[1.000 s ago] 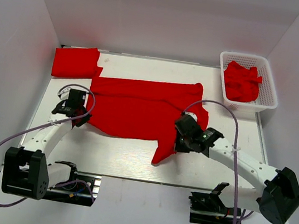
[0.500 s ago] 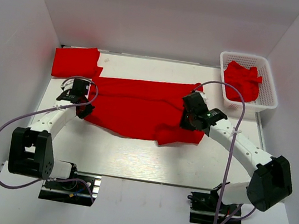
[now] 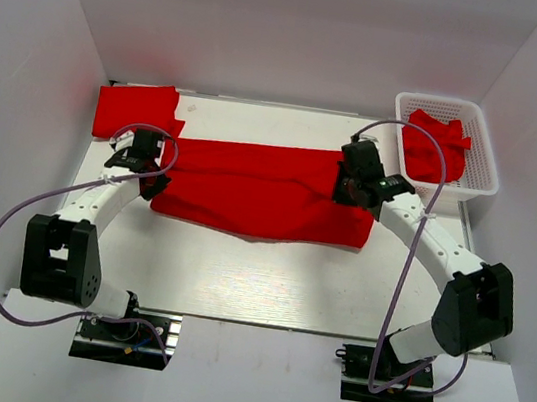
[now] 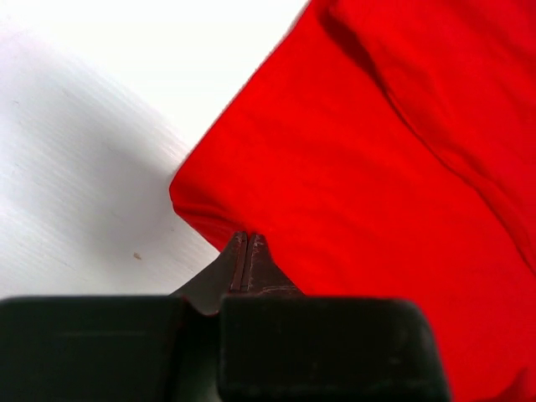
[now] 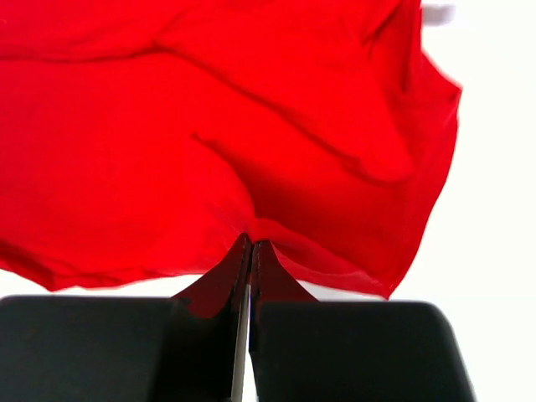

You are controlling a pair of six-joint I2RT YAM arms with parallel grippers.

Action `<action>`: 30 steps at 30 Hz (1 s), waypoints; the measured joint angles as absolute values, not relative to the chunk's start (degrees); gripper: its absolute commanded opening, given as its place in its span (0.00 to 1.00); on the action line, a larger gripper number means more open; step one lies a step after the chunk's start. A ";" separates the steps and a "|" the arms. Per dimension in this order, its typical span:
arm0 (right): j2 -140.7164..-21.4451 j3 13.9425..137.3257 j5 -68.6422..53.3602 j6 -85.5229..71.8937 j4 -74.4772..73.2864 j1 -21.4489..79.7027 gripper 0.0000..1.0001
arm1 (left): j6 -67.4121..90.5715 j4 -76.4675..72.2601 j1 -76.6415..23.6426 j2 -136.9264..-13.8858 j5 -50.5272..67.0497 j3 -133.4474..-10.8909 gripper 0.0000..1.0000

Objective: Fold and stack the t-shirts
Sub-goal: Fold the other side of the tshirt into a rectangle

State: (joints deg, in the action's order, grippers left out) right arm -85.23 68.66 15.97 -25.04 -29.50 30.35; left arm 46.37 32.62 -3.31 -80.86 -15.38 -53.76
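A red t-shirt [image 3: 260, 188] lies folded lengthwise across the middle of the table. My left gripper [image 3: 146, 165] is shut on the t-shirt's left edge [image 4: 219, 219], the cloth pinched at the fingertips. My right gripper [image 3: 355, 179] is shut on the t-shirt's right edge [image 5: 276, 222], the fabric bunching above its tips. A folded red t-shirt [image 3: 137, 111] rests at the table's back left corner. More crumpled red t-shirts [image 3: 434, 145] fill the basket.
A white mesh basket [image 3: 484, 163] stands at the back right corner. White walls close in the table on the left, back and right. Purple cables loop over both arms. Bare white table [image 3: 238, 272] lies in front of the shirt.
Both grippers have carried the shirt's near edge away from me over the far half, making a narrow band. The hanging lower right corner is now laid flat.
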 measured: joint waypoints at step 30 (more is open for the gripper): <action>-96.25 79.44 8.86 -5.10 -17.56 21.56 0.00 | 45.67 31.31 -3.05 -91.96 -20.14 -63.96 0.00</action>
State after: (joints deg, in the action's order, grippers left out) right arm -96.25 79.44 8.86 -5.10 -17.56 21.56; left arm 45.67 31.31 -3.05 -91.96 -20.14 -63.96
